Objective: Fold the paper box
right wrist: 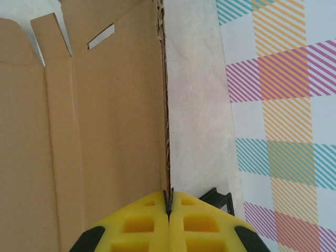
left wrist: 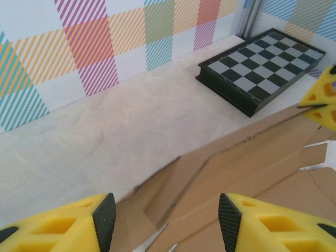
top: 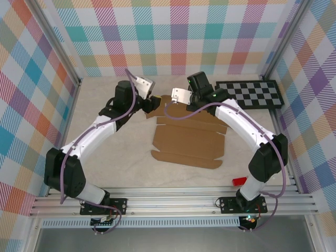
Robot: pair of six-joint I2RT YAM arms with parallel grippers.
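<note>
Brown cardboard item: the paper box [top: 186, 139], a die-cut sheet with flaps, tabs and slits. It lies unfolded at the middle of the desk [top: 115, 157], between the two arms. Its near panels lie flat. Its far long edge is lifted where it is gripped.

Right fingers [right wrist: 142, 220]: yellow with black pads, pressed together and clamped on the far edge of the paper box. In the right wrist view that edge runs straight up from between them, with a slit and cut tabs showing on the panel to its left. The left wrist view shows the same yellow fingers pinching the edge at the far right.

Left fingers [left wrist: 102, 218]: yellow with black pads, standing apart. They hover over the far left corner of the paper box, with a creased flap showing in the gap between them. Whether either pad touches the cardboard cannot be told.

Checkerboard panel [top: 251, 93]: black and white, flat on the desk at the far right, just beyond the box's far right corner.

Desk: pale, marbled beige surface.

Walls [top: 173, 31]: plaid in pastel stripes, enclosing the desk on three sides.

Small red item [top: 239, 181]: on the desk beside the right arm's base; too small to identify.
</note>
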